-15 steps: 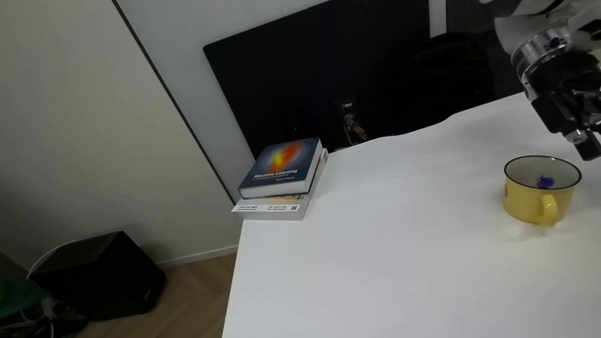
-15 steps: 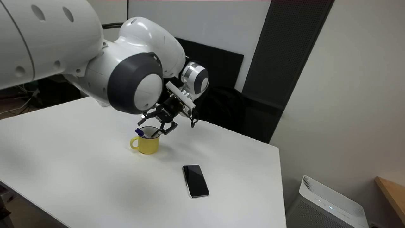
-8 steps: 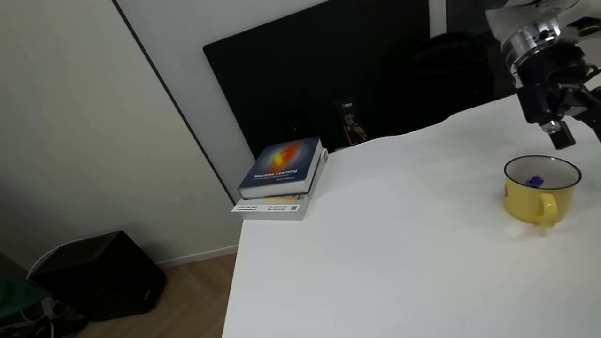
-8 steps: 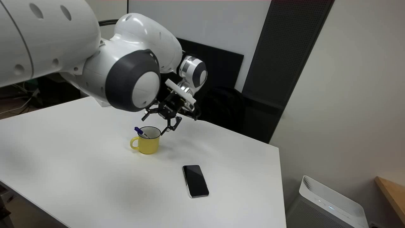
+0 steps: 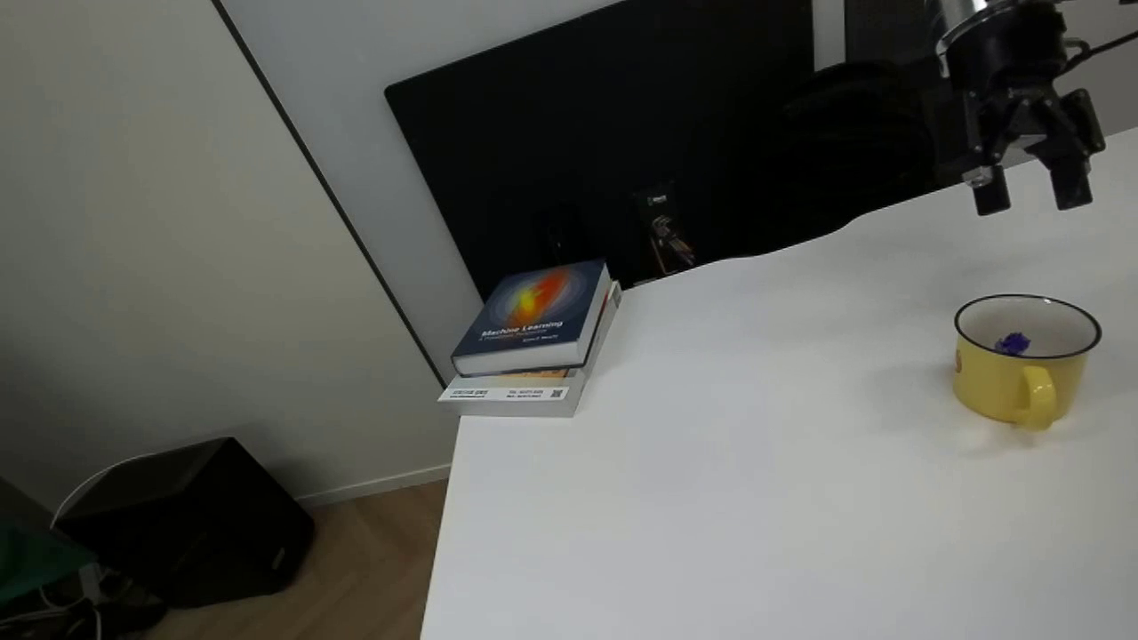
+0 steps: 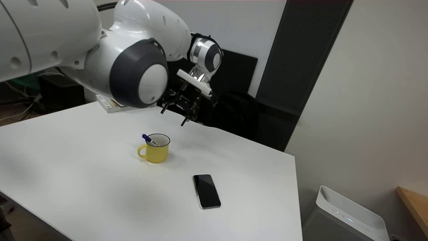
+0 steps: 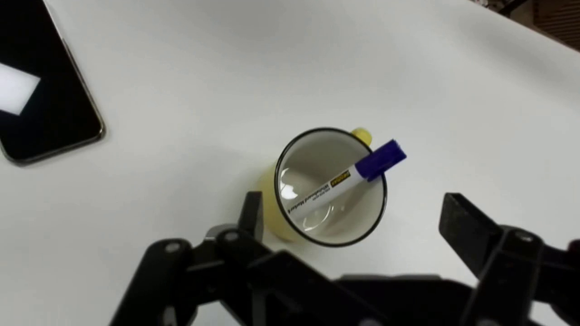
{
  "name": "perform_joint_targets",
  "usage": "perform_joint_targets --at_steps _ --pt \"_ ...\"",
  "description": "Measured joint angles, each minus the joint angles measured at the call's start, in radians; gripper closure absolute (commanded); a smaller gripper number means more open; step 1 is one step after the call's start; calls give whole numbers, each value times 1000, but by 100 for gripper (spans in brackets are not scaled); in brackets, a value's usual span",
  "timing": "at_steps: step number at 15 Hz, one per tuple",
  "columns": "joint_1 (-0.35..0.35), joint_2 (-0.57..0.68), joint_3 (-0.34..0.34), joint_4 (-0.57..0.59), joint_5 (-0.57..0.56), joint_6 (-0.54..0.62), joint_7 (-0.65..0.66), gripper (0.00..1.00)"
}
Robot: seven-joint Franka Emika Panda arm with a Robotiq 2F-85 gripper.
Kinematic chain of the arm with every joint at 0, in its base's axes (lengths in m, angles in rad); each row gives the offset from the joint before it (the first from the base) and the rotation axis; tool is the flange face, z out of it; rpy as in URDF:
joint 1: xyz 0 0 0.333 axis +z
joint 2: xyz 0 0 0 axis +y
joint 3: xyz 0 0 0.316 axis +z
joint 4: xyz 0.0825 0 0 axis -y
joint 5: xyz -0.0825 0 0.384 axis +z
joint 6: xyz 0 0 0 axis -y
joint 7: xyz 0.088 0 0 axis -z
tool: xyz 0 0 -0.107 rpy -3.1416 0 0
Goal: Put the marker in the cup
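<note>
The yellow cup (image 7: 273,213) stands upright on the white table and shows in both exterior views (image 5: 1000,387) (image 6: 157,154). The marker (image 7: 324,194), white with a purple cap, leans inside the cup. Its cap rests on the rim near the handle and sticks out a little in the wrist view and in an exterior view (image 6: 149,139). In an exterior view only the purple cap of the marker (image 5: 1013,344) shows. My gripper (image 7: 353,194) is open and empty, held above and behind the cup, apart from it, in both exterior views (image 5: 1033,207) (image 6: 173,118).
A black phone (image 6: 207,191) lies on the table near the cup and shows in the wrist view (image 7: 41,86). Stacked books (image 5: 533,320) lie at the table's corner. A dark screen (image 5: 622,151) stands behind the table. A white appliance (image 6: 347,214) stands beside it.
My gripper has risen and moved back away from the cup. The marker, first between the fingers, has settled against the rim near the handle. The cup has not moved.
</note>
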Motion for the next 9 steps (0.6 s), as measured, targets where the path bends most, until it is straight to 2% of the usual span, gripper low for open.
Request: perform_joint_targets --at_steps 5,9 --pt "-23 -4 1 6 24 184 3 0" --pt "-30 -1 1 6 25 233 4 0"
